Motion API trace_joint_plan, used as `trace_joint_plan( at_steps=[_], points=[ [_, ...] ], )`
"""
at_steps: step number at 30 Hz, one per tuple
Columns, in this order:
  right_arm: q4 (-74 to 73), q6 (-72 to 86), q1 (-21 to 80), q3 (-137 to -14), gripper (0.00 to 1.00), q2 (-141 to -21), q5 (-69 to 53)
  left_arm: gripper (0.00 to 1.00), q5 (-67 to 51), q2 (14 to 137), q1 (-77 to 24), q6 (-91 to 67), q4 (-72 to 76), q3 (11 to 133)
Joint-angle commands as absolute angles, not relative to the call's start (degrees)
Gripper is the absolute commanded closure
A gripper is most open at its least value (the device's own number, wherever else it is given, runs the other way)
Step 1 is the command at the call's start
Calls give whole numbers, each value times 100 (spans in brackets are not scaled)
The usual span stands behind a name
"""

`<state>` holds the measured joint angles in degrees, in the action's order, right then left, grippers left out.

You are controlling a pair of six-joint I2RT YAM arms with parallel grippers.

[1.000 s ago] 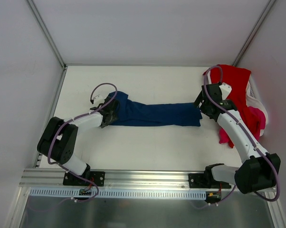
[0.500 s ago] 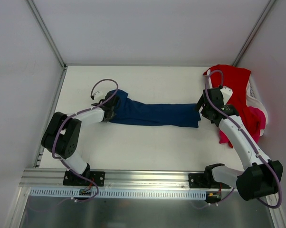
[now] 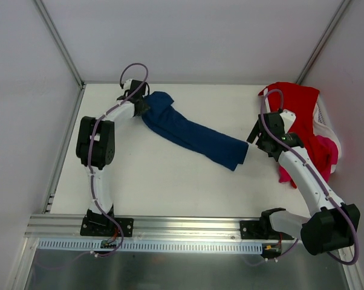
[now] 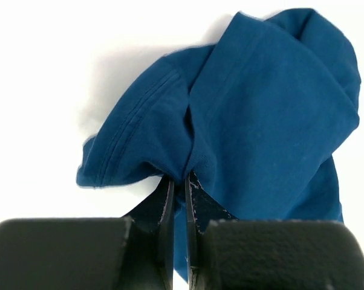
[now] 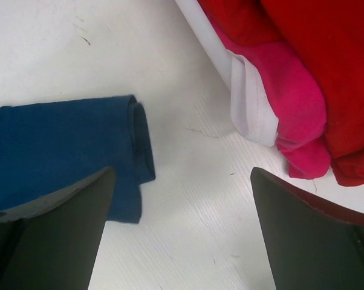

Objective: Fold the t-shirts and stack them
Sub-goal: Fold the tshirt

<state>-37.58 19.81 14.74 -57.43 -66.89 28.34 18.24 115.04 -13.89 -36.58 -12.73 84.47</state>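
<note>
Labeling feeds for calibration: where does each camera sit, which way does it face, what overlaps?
Top external: fixed above, behind the bases, looking down on the table; both arms show, left tool shut on the navy shirt, right tool open.
Left wrist: looks along its shut fingers at the bunched shirt.
Right wrist: looks down between open fingers at the shirt's other end, pink shirt, red shirt.
Shared: navy shirt, all three.

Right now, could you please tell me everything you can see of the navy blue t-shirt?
The navy blue t-shirt looks like soft cotton, bunched into a long narrow band lying diagonally on the white table. The left gripper is shut on a pinch of fabric at its far-left end, where a stitched hem shows. Its near end is rolled over and lies free, beside the open right gripper. No print shows.
</note>
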Motion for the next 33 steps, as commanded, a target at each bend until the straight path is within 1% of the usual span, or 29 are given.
trace_joint_plan(
  at_steps=[1,2,4,7,9,10,11,12,13,14,15,16,18,21,24,27,28,29,30,31,32,33],
  points=[
    [-3885,1820,1503,-5836,0,-6513,3050,100,970,12293,-1345,-3174,-1222,9542],
    [-3911,1819,1503,-5819,0,-6460,3059,100,775,12522,-1319,-3138,-1230,10137],
    [-3937,1837,1494,-5775,1,-6416,3041,100,276,13181,-1275,-3146,-1239,10711],
    [-3955,1872,1503,-5704,0,-6311,2997,100,-174,13999,-1222,-3181,-1257,12158],
    [-3964,1890,1512,-5678,1,-6240,2971,100,-579,14597,-1204,-3217,-1248,12785],
    [-3955,1890,1512,-5652,0,-6205,2945,100,-719,14816,-1204,-3217,-1248,13458],
    [-3946,1916,1520,-5634,0,-6179,2944,99,-947,15210,-1195,-3225,-1161,13761],
    [-3929,1925,1529,-5608,1,-6135,2944,95,-1088,15362,-1187,-3226,-1056,14042],
    [-3885,1925,1538,-5555,1,-6126,2944,71,-1246,15476,-1178,-3304,-855,14280],
    [-3867,1916,1547,-5529,1,-6109,2936,49,-1718,15512,-1152,-3400,-78,14213],
    [-3858,1925,1556,-5502,1,-6100,2927,28,-1888,15469,-1108,-3601,391,14081],
    [-3832,1934,1564,-5450,1,-6100,2883,1,-1951,15295,-1107,-3673,744,13819],
    [-3815,1951,1599,-5397,0,-6108,2857,1,-1960,15074,-1099,-3674,1359,13659],
    [-3788,1995,1679,-5309,0,-6108,2856,1,-2082,14512,-1099,-3560,1564,13527],
    [-3736,2021,1766,-5221,1,-6091,2874,1,-2197,13634,-1099,-3577,1547,13177],
    [-3700,2100,1854,-5186,1,-6100,2883,1,-2022,12369,-1107,-3455,1459,12027],
    [-3683,2127,1872,-5177,0,-6100,2874,1,-1700,11705,-1134,-3350,1320,11336],
    [-3665,2136,1916,-5159,1,-6091,2874,1,-1461,11368,-1186,-3096,1214,10999],
    [-3630,2153,1933,-5116,1,-6091,2865,1,-1198,11077,-1230,-2981,1117,10273],
    [-3604,2171,1951,-5089,1,-6082,2848,1,-699,10543,-1265,-2875,881,9926],
    [-3577,2180,1986,-5071,1,-6082,2830,1,-451,10286,-1353,-2778,740,9627],
    [-3534,2188,2004,-5019,0,-6082,2813,1,-205,10066,-1397,-2821,599,8989]
  ],
)
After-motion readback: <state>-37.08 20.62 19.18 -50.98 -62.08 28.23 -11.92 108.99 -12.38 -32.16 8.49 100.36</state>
